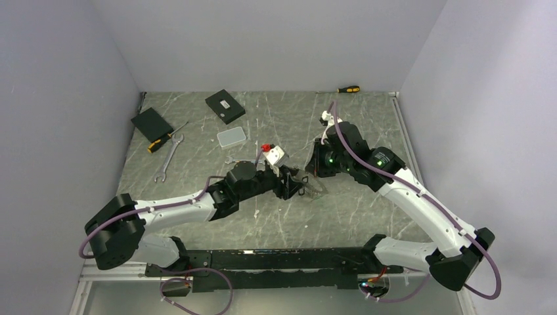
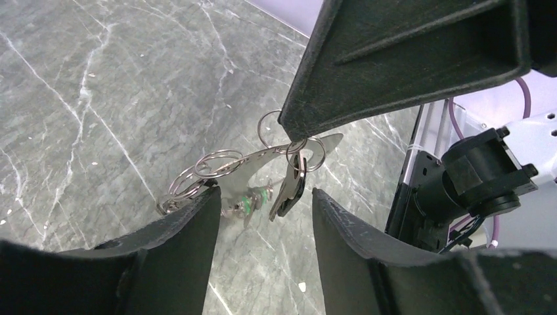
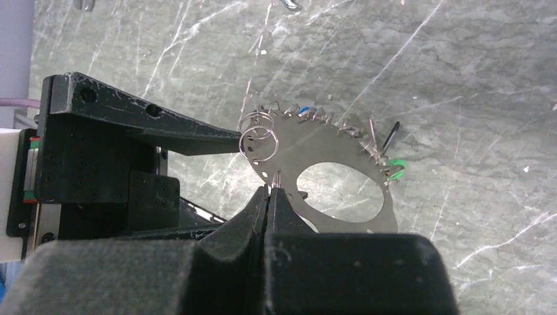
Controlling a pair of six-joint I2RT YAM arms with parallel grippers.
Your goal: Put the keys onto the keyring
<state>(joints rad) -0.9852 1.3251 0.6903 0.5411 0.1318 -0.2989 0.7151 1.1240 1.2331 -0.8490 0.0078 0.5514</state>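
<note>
At the middle of the grey marbled surface (image 1: 289, 118), the top view shows the two arms meeting. There the keyring (image 1: 314, 186) is only a pale glint between them. The right wrist view shows it flat. It is a thin, shiny metal disc with an oval hole, and its rim is fringed with small wire rings and keys (image 3: 394, 168) that carry green and blue tags. The right fingers (image 3: 259, 210) are pressed together on its near rim and hold it up. The left wrist view shows the same keyring edge-on, as a thin strip with round wire loops. A dark key hangs from it beside a green tag. In that view the left fingers (image 2: 187, 230), matte black, stand apart on either side of the hanging key, and one is just beside the loops.
</note>
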